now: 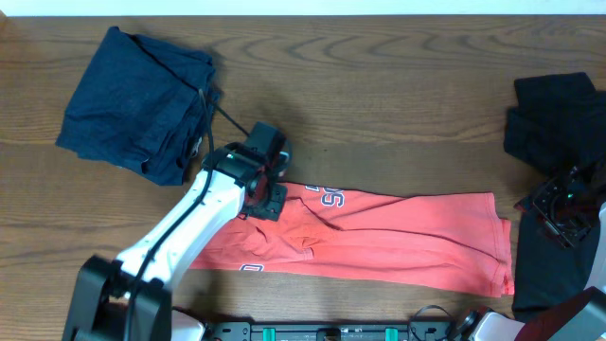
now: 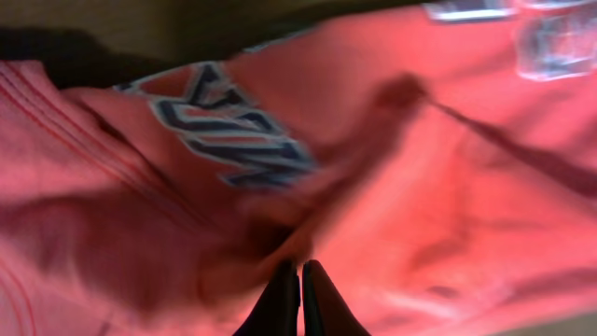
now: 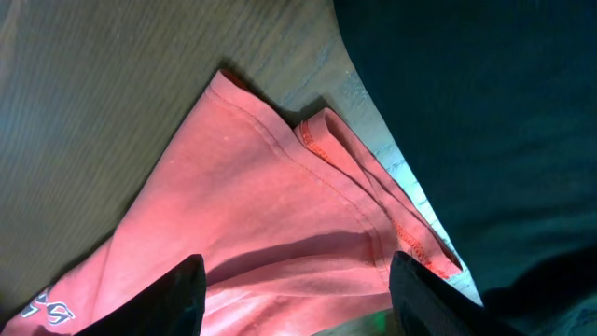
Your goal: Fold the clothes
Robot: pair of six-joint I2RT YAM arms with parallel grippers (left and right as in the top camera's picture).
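The coral-red T-shirt (image 1: 398, 237) lies as a long folded strip across the middle of the table, with white lettering (image 1: 331, 197) near its upper left. My left gripper (image 1: 265, 197) is over the shirt's upper left part. In the left wrist view its fingers (image 2: 300, 280) are shut, and the red fabric (image 2: 448, 187) bunches toward the tips. My right gripper (image 1: 547, 210) hovers at the shirt's right end. In the right wrist view its fingers (image 3: 298, 299) are open above the shirt's hemmed corner (image 3: 280, 187).
A dark navy garment (image 1: 137, 104) lies crumpled at the back left. Black garments lie at the right edge, one at the back (image 1: 559, 114) and one at the front (image 1: 540, 270). The black cloth also shows in the right wrist view (image 3: 485, 103). Bare wooden tabletop (image 1: 398, 104) runs between them.
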